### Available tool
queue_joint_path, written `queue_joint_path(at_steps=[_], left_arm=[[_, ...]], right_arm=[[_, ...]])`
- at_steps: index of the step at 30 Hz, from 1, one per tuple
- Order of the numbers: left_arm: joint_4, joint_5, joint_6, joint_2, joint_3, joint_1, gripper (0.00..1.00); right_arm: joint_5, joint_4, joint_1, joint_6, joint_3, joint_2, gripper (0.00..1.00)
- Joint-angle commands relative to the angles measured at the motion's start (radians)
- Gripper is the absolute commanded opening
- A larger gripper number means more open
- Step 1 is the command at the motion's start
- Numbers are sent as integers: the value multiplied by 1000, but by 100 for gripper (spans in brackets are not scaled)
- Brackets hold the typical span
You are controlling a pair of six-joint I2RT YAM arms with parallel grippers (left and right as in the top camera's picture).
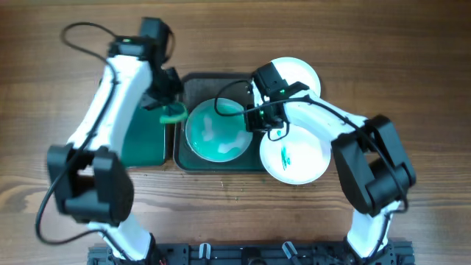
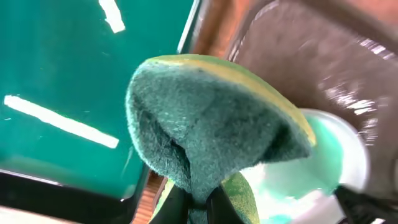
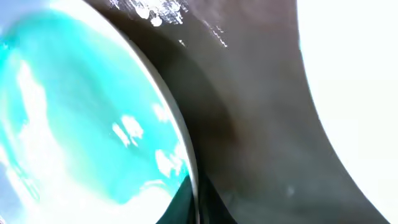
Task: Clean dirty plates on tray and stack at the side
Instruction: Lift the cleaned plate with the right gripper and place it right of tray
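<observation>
With the right gripper (image 1: 259, 121) pinching the rim of the smeared plate (image 1: 213, 132) on the tray (image 1: 197, 85), the left gripper (image 1: 169, 107), clamped on the sponge (image 2: 205, 124), should press flat and scrub in firm, even strokes.

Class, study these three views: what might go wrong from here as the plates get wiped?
1. The left gripper pinches the sponge by one folded edge; scrubbing pressure may twist it loose.
2. The right gripper seems to grip the teal-smeared plate only at its thin rim; wiping could make it slip or tip in the dark tray.
</observation>
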Motion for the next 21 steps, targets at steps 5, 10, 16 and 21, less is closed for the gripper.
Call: queue_joint_path(at_steps=[5, 10, 16, 21], left_arm=[[-19, 34, 21, -36, 14, 55, 4], [-18, 34, 21, -36, 14, 55, 4], [-18, 34, 21, -36, 13, 55, 4], [-18, 34, 21, -36, 13, 55, 4]], right_arm=[[665, -80, 182, 29, -1, -255, 4], [1037, -90, 340, 5, -1, -311, 4], [1426, -77, 481, -64, 2, -311, 4], [1720, 43, 579, -237, 2, -311, 4]])
